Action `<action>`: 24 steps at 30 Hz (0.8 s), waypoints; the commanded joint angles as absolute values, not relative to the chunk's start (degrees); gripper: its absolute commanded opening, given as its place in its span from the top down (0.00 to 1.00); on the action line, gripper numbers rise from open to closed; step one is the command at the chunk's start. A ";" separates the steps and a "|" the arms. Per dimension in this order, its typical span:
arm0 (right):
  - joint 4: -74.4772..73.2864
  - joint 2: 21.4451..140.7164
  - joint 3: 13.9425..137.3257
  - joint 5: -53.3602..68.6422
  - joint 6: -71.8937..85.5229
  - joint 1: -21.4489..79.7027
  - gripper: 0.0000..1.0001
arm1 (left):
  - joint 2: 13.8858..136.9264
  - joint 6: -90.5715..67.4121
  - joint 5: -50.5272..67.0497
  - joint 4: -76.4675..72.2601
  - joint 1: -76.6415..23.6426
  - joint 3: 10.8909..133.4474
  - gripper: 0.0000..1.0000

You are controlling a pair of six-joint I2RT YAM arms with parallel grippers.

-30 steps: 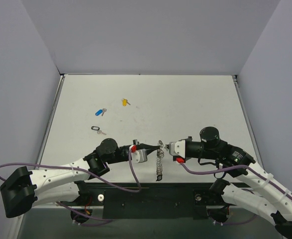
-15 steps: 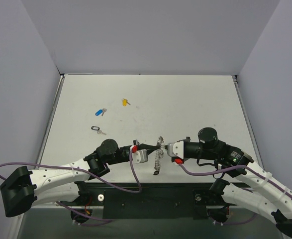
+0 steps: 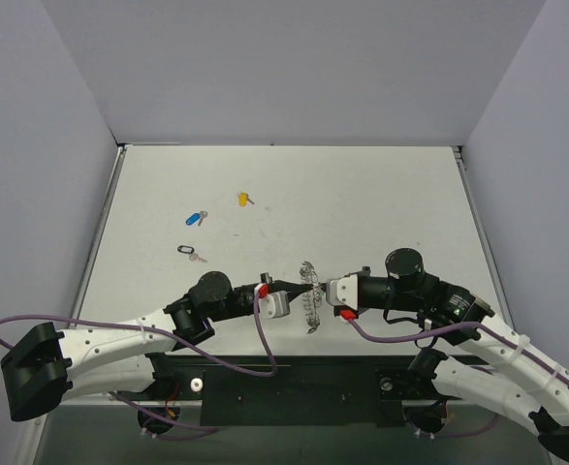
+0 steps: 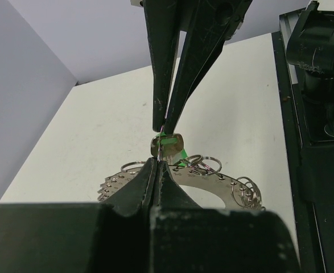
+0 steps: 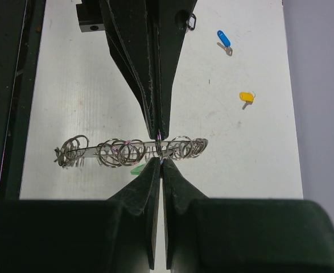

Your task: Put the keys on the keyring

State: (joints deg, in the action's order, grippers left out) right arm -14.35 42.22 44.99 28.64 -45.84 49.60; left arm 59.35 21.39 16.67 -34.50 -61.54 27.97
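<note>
The keyring [image 3: 310,308], a flat silvery hoop edged with small wire loops, hangs in the air between my two grippers near the table's front. My left gripper [image 3: 306,287] is shut on one of its wire loops, tips [image 4: 157,162] pressed together. My right gripper [image 3: 323,288] faces it from the other side, shut on the same loop [image 5: 161,161]. A green-headed key [image 4: 180,153] sits right at that loop, against the hoop [image 4: 212,185]; whether it is threaded on I cannot tell. From the right wrist the keyring [image 5: 130,149] shows edge-on, with the green key [image 5: 136,169] beside it.
Three keys lie on the white table at the far left: blue-headed [image 3: 196,218], yellow-headed [image 3: 243,199] and black-headed [image 3: 187,250]. The black base bar [image 3: 294,378] runs along the near edge. Grey walls close in the table.
The keyring, hanging down long a second ago, has shifted only slightly. Both grippers stayed shut, and their tips have drawn slightly closer together.
</note>
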 commanded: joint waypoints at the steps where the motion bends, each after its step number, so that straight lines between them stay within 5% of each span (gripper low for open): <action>1: -13.27 42.28 45.18 28.57 -45.26 50.19 1.00 | 58.89 21.97 15.38 -39.11 -61.96 28.56 1.00; 24: -11.78 42.28 44.65 26.98 -44.74 50.36 1.00 | 58.71 22.50 14.77 -38.67 -62.40 28.56 1.00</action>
State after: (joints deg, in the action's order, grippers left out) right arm -14.52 42.22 44.97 27.35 -45.56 49.63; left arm 59.35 21.74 14.98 -34.50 -61.84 27.94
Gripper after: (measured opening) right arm 0.005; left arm 0.015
